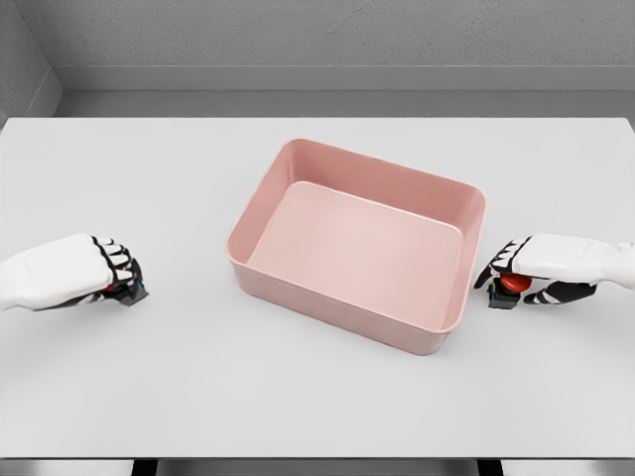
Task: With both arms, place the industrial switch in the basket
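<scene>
A pink rectangular basket (451, 233) sits empty in the middle of the white table. Just right of it, a small dark industrial switch (510, 285) with a red button rests on the table. My right hand (516, 280) is curled over that switch, fingers wrapped around it. At the far left, my left hand (121, 278) is curled on a second small dark switch box (132, 292), which shows red and cyan bits. Most of that box is hidden under the fingers. Both hands are low on the table, outside the basket.
The white table (317, 397) runs to a grey wall at the back, and its front edge lies near the bottom of the view. The basket's walls stand between the two hands.
</scene>
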Controlling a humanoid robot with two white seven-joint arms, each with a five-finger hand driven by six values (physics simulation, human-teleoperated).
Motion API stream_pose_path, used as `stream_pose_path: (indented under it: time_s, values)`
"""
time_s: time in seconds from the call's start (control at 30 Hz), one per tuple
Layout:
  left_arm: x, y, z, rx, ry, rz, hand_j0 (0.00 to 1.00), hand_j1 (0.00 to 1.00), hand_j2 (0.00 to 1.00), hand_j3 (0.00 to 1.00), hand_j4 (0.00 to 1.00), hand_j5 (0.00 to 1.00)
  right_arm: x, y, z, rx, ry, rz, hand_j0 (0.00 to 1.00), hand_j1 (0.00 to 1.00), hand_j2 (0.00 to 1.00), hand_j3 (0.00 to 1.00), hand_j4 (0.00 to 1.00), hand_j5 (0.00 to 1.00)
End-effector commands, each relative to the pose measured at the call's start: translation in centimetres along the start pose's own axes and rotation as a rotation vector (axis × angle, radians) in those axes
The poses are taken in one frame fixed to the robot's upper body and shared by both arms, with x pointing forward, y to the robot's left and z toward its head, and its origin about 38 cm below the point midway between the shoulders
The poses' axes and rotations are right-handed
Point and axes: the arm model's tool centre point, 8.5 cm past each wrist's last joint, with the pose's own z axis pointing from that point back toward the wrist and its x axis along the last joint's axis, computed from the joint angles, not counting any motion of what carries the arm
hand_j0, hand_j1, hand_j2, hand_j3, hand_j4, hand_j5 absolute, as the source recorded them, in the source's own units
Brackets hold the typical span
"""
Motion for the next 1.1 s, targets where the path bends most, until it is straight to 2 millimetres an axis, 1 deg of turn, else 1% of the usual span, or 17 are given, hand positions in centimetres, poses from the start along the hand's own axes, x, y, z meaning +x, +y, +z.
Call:
stream_pose_path:
  time_s: [0.0,0.07,0.13,0.2,0.23,0.3,0.4,0.47,0.57,0.63,0.7,0.77,0.87,1.0,1.07]
  values:
    - [0.4,1.0,-0.1,0.023,-0.016,-0.013,0.40,0.40,0.40,0.40,0.40,0.40,0.1,-0.1,0.0,-0.004,-0.002,-0.004,0.70,0.70,0.70,0.70,0.70,0.70]
    - [0.3,1.3,-0.1,0.028,-0.015,-0.019,0.40,0.40,0.40,0.40,0.40,0.40,0.1,-0.1,0.0,-0.004,-0.003,-0.003,0.70,0.70,0.70,0.70,0.70,0.70]
    - [0.3,2.1,-0.1,0.044,-0.015,-0.035,0.40,0.40,0.40,0.40,0.40,0.40,0.1,-0.1,0.0,-0.004,-0.003,-0.003,0.69,0.69,0.69,0.69,0.69,0.69]
    - [0.2,2.8,0.1,0.047,-0.013,-0.054,0.40,0.40,0.40,0.40,0.40,0.40,0.1,-0.1,0.0,-0.004,-0.003,-0.003,0.67,0.67,0.67,0.67,0.67,0.67]
    - [0.1,3.0,0.4,0.044,-0.011,-0.055,0.40,0.40,0.40,0.40,0.40,0.40,0.1,-0.1,0.0,-0.003,-0.003,-0.003,0.64,0.64,0.64,0.64,0.64,0.64]
    - [-0.1,3.5,0.4,0.053,-0.009,-0.065,0.40,0.40,0.40,0.40,0.40,0.40,0.1,-0.1,0.0,-0.004,-0.003,-0.003,0.64,0.64,0.64,0.64,0.64,0.64]
    - [-0.1,3.7,0.3,0.059,-0.008,-0.068,0.40,0.40,0.40,0.40,0.40,0.40,0.1,-0.1,0.0,-0.004,-0.003,-0.003,0.61,0.61,0.61,0.61,0.61,0.61]
    - [-0.3,4.2,0.2,0.071,-0.007,-0.078,0.40,0.40,0.40,0.40,0.40,0.40,0.1,-0.1,0.1,-0.002,-0.002,-0.003,0.60,0.60,0.60,0.60,0.60,0.60]
    - [-0.5,5.4,-0.1,0.101,-0.007,-0.097,0.40,0.40,0.40,0.40,0.40,0.40,0.1,-0.1,0.1,-0.001,0.000,-0.003,0.58,0.58,0.58,0.58,0.58,0.58]
    - [-0.5,5.6,-0.3,0.113,-0.008,-0.100,0.40,0.40,0.40,0.40,0.40,0.40,-0.1,-0.2,0.4,-0.003,0.006,0.000,0.53,0.53,0.53,0.53,0.53,0.53]
    - [-0.4,6.1,-1.1,0.144,-0.017,-0.101,0.40,0.40,0.40,0.40,0.40,0.40,-0.2,-0.4,0.6,-0.005,0.013,0.004,0.53,0.53,0.53,0.53,0.53,0.53]
    - [-0.5,6.8,-1.3,0.159,-0.018,-0.114,0.40,0.40,0.40,0.40,0.40,0.40,-0.2,-0.6,0.6,-0.008,0.014,0.004,0.53,0.53,0.53,0.53,0.53,0.53]
    - [-0.3,7.1,-2.0,0.185,-0.028,-0.110,0.40,0.40,0.40,0.40,0.40,0.40,-0.5,-1.3,1.1,-0.026,0.026,0.013,0.53,0.53,0.53,0.53,0.53,0.53]
    - [-0.2,7.6,-2.5,0.210,-0.035,-0.114,0.40,0.40,0.40,0.40,0.40,0.40,-0.5,-1.3,1.2,-0.027,0.028,0.014,0.53,0.53,0.53,0.53,0.53,0.53]
    - [0.0,7.6,-2.9,0.222,-0.042,-0.109,0.40,0.40,0.40,0.40,0.40,0.40,-0.6,-1.7,1.4,-0.036,0.033,0.019,0.53,0.53,0.53,0.53,0.53,0.53]
